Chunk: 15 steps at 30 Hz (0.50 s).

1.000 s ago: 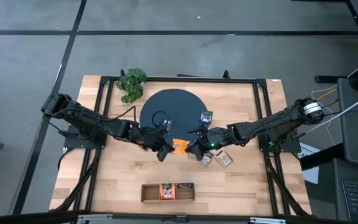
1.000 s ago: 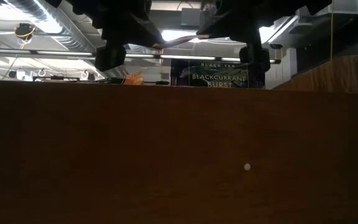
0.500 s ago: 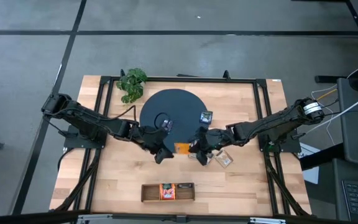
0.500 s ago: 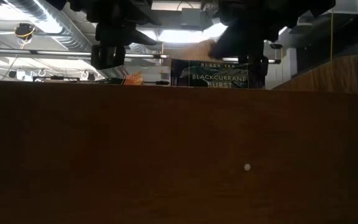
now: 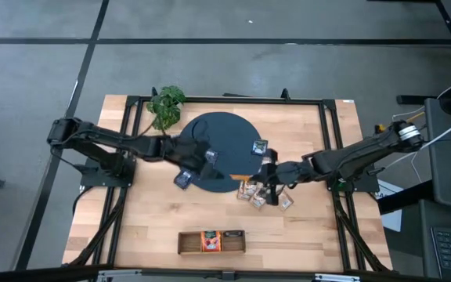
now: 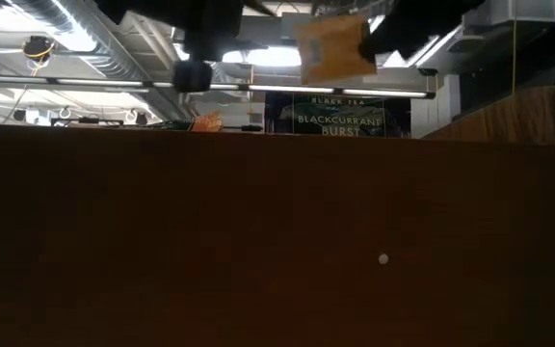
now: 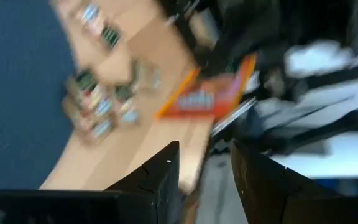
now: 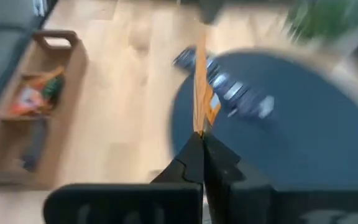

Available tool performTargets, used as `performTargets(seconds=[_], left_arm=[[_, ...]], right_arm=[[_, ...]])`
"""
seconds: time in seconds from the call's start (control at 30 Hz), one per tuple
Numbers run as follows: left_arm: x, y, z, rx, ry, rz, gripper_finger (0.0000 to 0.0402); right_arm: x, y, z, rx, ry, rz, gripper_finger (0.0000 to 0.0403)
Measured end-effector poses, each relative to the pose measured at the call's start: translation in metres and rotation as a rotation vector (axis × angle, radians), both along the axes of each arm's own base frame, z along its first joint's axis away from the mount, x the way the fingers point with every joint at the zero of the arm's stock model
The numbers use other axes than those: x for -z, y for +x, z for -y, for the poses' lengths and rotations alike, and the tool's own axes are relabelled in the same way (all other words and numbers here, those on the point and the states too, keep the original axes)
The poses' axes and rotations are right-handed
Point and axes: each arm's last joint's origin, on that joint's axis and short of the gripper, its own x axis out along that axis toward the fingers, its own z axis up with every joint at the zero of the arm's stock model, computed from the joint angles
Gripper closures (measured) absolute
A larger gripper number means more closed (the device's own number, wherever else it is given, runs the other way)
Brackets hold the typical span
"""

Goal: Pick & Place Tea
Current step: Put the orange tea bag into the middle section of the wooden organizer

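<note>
Right gripper (image 8: 199, 142) fingers pinched together on the side edge of an orange sachet (image 8: 200, 87), holding it edge-on, lifted off the table (image 5: 319, 227) just off the near-right rim of the dark round mat (image 5: 221, 133); low view shows the orange sachet (image 6: 333, 46) hanging clear in the air. Left gripper (image 7: 204, 163) fingers apart, nothing between them, sitting over the left side of the mat. Other tea: one sachet on the mat's right part (image 5: 259, 146), one dark sachet off the mat's near-left edge (image 5: 182, 179), a small pile on the table at the mat's near-right (image 5: 257, 197). Wooden tray (image 5: 188, 242) well toward the near table edge from the mat, one orange sachet already in its middle compartment (image 5: 209, 240). Plant (image 5: 167, 106) at the mat's far-left. Risks, as judgement: grip is only a thin edge pinch, so the sachet could swing or slip out during the carry to the tray; hanging edge-on it may catch a tray divider and land across compartments. Both arms are close over the mat, so a crossing move could clip the left arm.
</note>
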Motion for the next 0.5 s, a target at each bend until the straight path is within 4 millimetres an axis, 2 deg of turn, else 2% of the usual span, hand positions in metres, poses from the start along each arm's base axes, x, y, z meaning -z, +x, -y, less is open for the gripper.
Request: performTargets(seconds=[0.23,0.4,0.5], left_arm=[[-0.009,0.003,-0.046,-0.097,-0.204,0.084,0.0261],[-0.011,0.000,-0.065,-0.136,-0.293,0.091,0.0261],[-0.011,-0.001,-0.070,-0.161,-0.343,0.084,0.0261]], right_arm=[[-0.009,0.000,0.004,-0.176,-0.530,0.013,0.0399],[-0.012,-0.002,0.013,0.032,-0.821,-0.070,0.0398],[-0.015,-0.001,0.017,0.094,-0.929,-0.102,0.0398]])
